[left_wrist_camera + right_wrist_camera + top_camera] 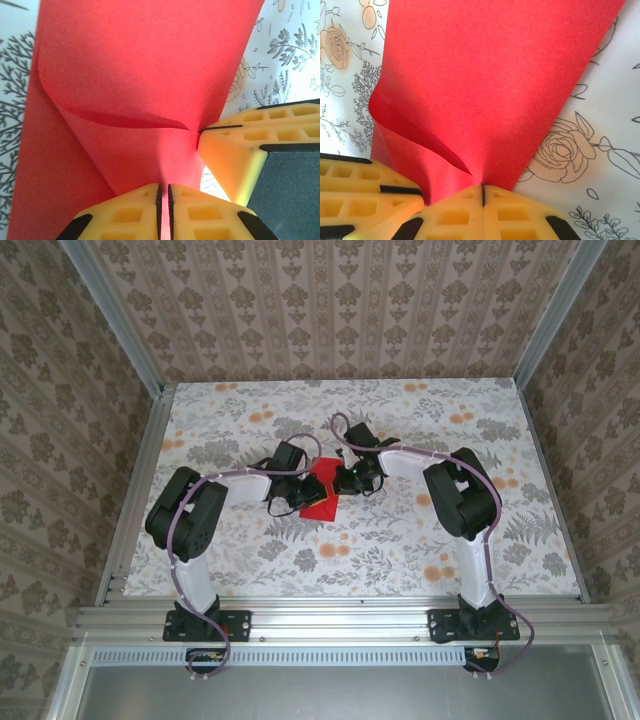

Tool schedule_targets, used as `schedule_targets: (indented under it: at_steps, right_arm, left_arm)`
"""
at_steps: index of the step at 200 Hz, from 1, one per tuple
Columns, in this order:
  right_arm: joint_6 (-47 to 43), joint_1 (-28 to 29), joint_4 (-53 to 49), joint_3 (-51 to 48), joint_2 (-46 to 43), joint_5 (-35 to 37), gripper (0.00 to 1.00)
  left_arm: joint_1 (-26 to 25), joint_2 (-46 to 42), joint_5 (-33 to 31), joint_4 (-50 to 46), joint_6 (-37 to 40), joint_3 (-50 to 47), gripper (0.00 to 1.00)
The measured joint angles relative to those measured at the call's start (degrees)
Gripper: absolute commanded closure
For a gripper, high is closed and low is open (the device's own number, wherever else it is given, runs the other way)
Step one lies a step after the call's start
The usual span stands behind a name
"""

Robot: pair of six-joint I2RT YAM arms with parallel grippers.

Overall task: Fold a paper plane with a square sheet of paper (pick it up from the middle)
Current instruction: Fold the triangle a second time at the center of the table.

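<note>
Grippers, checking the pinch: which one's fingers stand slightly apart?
The left gripper: a thin slit shows between its fingers on the red paper; the right gripper closes flush.

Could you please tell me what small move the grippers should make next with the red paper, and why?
Probably lower the pinched edge toward the table and flatten the curl. The left gripper and right gripper are side by side on the square sheet of paper, whose fold is a soft curve, not yet a crease.

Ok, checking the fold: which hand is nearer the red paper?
Tie: left hand and right hand both reach the red paper, left from its left, right from its right.
</note>
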Motion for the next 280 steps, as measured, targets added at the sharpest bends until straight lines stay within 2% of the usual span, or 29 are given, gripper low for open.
schedule_targets:
  at_steps: [46,139,169,226,259,280]
  right_arm:
    - [1.1,-0.1,-0.3,0.3,0.2,0.0,0.99]
    - [2.4,-0.3,-0.4,0.6,0.3,0.0,0.99]
    - [2.6,-0.3,-0.4,0.7,0.4,0.0,0.95]
    - [3.1,-0.4,-1.1,1.1,0.3,0.0,0.80]
    - [3.8,-0.9,-1.3,0.5,-1.9,1.3,0.78]
    - [4.3,-1.4,-1.2,-1.2,-5.1,1.7,0.81]
  left_arm:
    - [-0.2,0.1,0.5,0.4,0.0,0.0,0.85]
    - [-0.3,1.4,0.7,-0.1,0.0,0.8,0.85]
    - [-0.3,1.5,0.6,-0.3,0.0,0.9,0.85]
    - [-0.9,1.6,-0.7,-2.2,0.0,1.6,0.87]
    - [-1.0,1.6,-1.1,-3.0,0.0,1.9,0.87]
    - [-1.3,1.6,-1.5,-3.3,0.0,2.0,0.88]
